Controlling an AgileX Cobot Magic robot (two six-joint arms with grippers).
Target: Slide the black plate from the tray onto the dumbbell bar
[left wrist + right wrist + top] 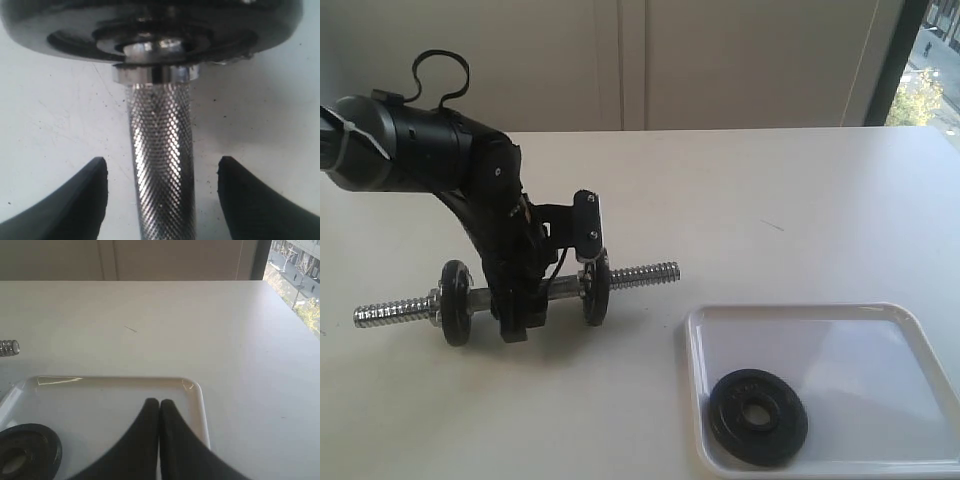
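Task not begun as far as the plate went: the black plate (758,416) lay flat in the tray (880,335), in the near corner on the dumbbell's side, untouched. The tray sat on the white table (770,190), apart from the dumbbell bar (645,273), whose bare threaded end pointed toward it. Two other black discs (455,300) (597,290) were already mounted on the bar. Left gripper (162,167) was down over the knurled middle between those discs, spread wide, its fingers (95,192) either side of the bar with table showing in both gaps; no contact seen. Judged it placed to clamp and steady the bar. Right gripper (159,403) hovered above the tray, fingertips pressed together on nothing, the plate off to one side of them in the right wrist view. Left to do: grip the bar, open over the plate, lift it, line its hole up with the threaded end, slide it on.
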